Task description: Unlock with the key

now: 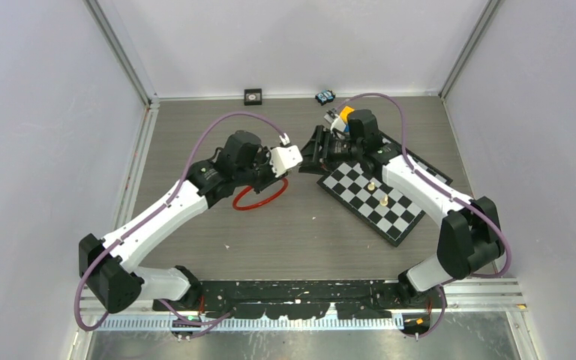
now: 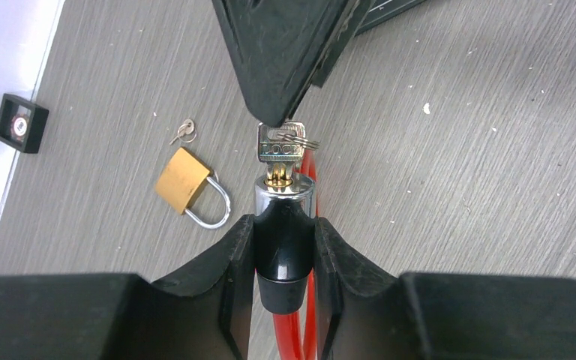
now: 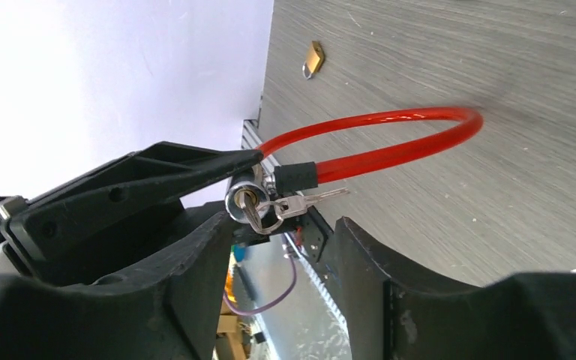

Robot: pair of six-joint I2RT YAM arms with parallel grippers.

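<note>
Red springy cable (image 3: 390,131) trails from the stiff chrome lock (image 2: 285,196), clamped mid-table left of the board (image 1: 371,199) in the left gripper's (image 2: 283,229) jaws; the small key (image 2: 279,148) in it looks slippery, so its flat head suits the right gripper's (image 3: 283,225) parted jaws.

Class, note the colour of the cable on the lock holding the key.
The lock has a red cable, clearest in the right wrist view.
</note>
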